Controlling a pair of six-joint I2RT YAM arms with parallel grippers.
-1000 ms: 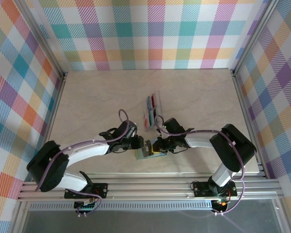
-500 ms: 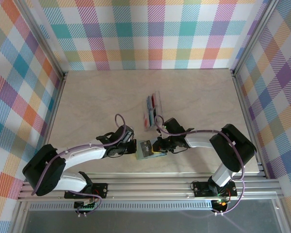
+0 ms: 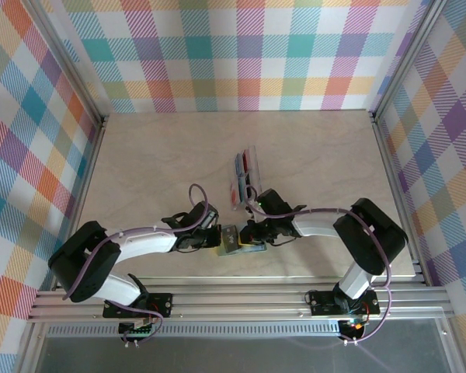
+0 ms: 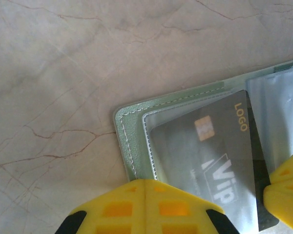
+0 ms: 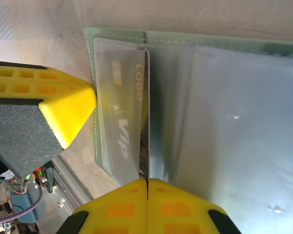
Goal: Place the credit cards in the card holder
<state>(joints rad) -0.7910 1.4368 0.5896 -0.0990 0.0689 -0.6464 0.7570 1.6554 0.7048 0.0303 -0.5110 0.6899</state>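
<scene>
Both are clenched tight. The right gripper (image 5: 147, 183) pinches the dark card (image 5: 124, 122) in the wallet (image 4: 124, 141) sleeve, and the left gripper (image 4: 144, 184) sits on the wallet's edge.

Holder (image 3: 231, 239) lying open on the tabletop (image 3: 318, 155) near its front edge; card (image 4: 210, 161) sitting partly in an end sleeve; tray (image 3: 255, 155) lying just behind.

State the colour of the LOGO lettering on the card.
Gold lettering on the card; clearest from left wrist.

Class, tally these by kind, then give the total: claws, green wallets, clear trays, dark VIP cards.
Claws: 2 (left claw, right claw)
Green wallet: 1
Clear tray: 1
Dark VIP card: 1
Total: 5
</scene>
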